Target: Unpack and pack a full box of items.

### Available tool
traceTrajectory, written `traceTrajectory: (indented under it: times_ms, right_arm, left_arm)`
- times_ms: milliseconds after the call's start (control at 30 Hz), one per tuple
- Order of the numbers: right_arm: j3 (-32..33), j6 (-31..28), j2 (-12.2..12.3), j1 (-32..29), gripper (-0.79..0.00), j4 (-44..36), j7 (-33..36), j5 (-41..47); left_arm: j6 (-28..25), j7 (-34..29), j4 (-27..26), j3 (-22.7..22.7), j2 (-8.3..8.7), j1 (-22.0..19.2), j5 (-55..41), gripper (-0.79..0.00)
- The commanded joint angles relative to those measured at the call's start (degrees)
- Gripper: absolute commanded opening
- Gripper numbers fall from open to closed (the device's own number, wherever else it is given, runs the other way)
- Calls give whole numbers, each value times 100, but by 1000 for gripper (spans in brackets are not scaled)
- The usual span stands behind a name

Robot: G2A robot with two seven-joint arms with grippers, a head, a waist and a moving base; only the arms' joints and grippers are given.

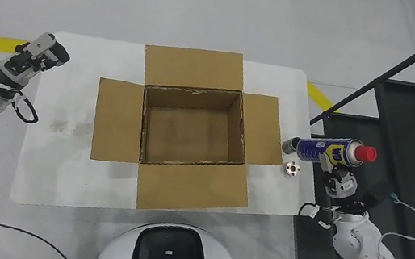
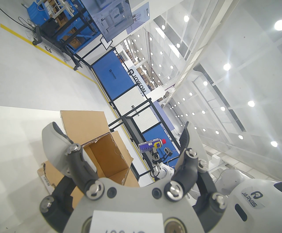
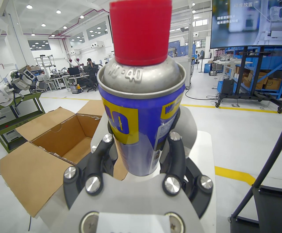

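The box (image 1: 187,136) sits open in the middle of the table (image 1: 63,164), all four flaps folded flat outward and its brown floor showing. Just past its right flap, the can (image 1: 327,151) hangs above the table's right edge, lying sideways in the top view with its red cap pointing away from the box. The right gripper (image 3: 142,143) clamps the blue body of the can from both sides, its fingers (image 3: 176,141) pressed against the label. On the table below the can, near the corner of the right flap, lies a small round part (image 1: 292,169); what it is cannot be told. The left gripper (image 1: 40,50) is over the table's far left corner, well apart from the box, its jaws spread wide with nothing between them. A dark rack (image 1: 413,121) stands beside the table on the right.
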Motion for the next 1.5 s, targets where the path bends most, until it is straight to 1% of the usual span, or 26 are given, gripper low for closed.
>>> traceTrajectory:
  times_ms: [0,333,367,567,700,800,1467]
  right_arm:
    - [0,0,0,0,-785,0,0,1]
    - [0,0,0,0,-785,0,0,1]
    - [3,37,-1,13,-785,-25,103,-24]
    - [121,280,19,186,-785,-642,1244,-526]
    - [158,253,26,213,-785,-1108,1929,-685]
    - [178,243,24,214,-785,-1348,2320,-735]
    - [179,248,23,214,-785,-1369,2354,-742]
  left_arm:
    - [0,0,0,0,0,0,0,0]
    - [0,0,0,0,0,0,0,0]
    - [0,0,0,0,0,0,0,0]
    - [0,0,0,0,0,0,0,0]
    - [0,0,0,0,0,0,0,0]
    - [0,0,0,0,0,0,0,0]
    - [0,0,0,0,0,0,0,0]
